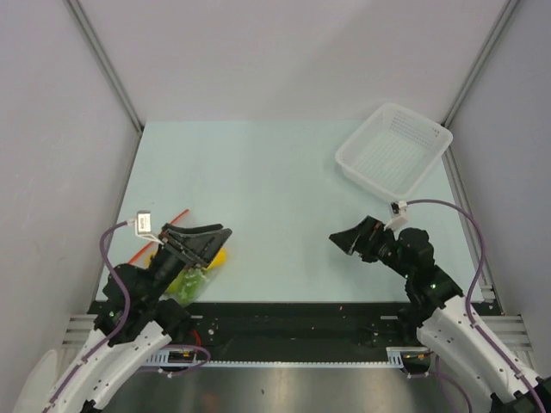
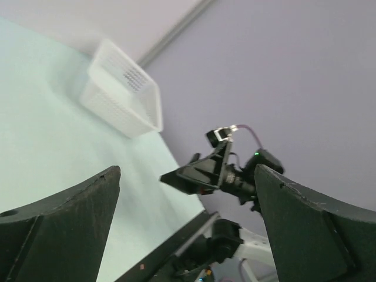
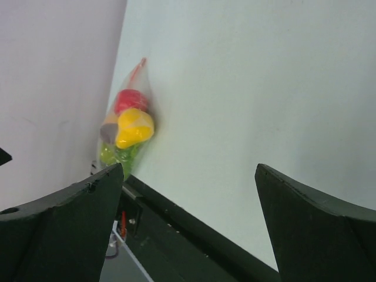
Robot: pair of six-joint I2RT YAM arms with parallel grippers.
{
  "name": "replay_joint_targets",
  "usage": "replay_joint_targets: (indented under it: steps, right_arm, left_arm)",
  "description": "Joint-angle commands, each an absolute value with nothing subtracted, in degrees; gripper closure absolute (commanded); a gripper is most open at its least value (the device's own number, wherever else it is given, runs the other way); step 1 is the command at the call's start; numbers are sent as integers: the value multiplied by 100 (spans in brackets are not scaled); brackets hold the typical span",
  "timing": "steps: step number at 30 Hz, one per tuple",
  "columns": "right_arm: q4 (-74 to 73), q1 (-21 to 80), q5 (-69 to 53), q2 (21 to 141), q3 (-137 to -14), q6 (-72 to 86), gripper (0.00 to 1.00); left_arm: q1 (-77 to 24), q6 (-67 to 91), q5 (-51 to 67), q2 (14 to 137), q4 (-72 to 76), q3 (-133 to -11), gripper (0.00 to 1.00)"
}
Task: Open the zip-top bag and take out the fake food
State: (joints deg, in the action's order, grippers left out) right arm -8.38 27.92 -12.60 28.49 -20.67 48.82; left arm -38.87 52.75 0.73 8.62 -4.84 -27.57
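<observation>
The zip-top bag point(image 1: 191, 277) lies at the table's near left, its orange-red zip strip point(image 1: 178, 215) pointing away. Much of it is hidden under my left gripper point(image 1: 222, 239), which hovers over it, open and empty. The right wrist view shows the bag point(image 3: 126, 132) whole, with the fake food inside: a red apple point(image 3: 129, 100), a yellow fruit point(image 3: 135, 126) and green grapes point(image 3: 114, 154). My right gripper point(image 1: 343, 241) is open and empty at the near right, facing the bag across the table. In their own wrist views the left gripper point(image 2: 187, 176) and right gripper point(image 3: 188, 170) hold nothing.
A white mesh basket point(image 1: 393, 148) stands at the far right corner and also shows in the left wrist view point(image 2: 126, 97). A black rail point(image 1: 293, 314) runs along the table's near edge. Walls close in on the left, right and back.
</observation>
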Motion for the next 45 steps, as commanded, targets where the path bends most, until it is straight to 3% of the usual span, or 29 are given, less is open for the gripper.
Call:
replay_joint_targets:
  steps: [1,7,16,24,33,41,44,45]
  right_arm:
    - [-757,2882,-1238,3670,-2714,3956,0]
    - [-115,3909,-758,5122,-3550,3411,0]
    - [1220,5853,-913,8611,-5439,3172,0]
    - [1433,6143,-1397,10632,-6530,3059,0]
    - [1617,5933,-1705,11390,-6996,3137,0]
    - [2539,5564,-1898,11943,-7040,3990,19]
    - [2663,5380,-2012,12163,-7294,4166,35]
    - [2707,5327,-2056,12216,-7434,4201,47]
  left_arm:
    - [-3867,4580,-755,458,-2390,-3155,1]
    - [-3858,4404,-1467,-272,-3190,-3541,0]
    - [-3858,3947,-2021,-44,-4429,-4684,0]
    - [-3858,3876,-1916,167,-4816,-4852,0]
    - [-3867,3902,-1898,176,-4825,-4711,0]
    - [-3858,4113,-2109,281,-4852,-4667,0]
    - [-3858,4131,-2066,395,-4781,-4597,0]
    - [-3858,4148,-2048,439,-4764,-4588,0]
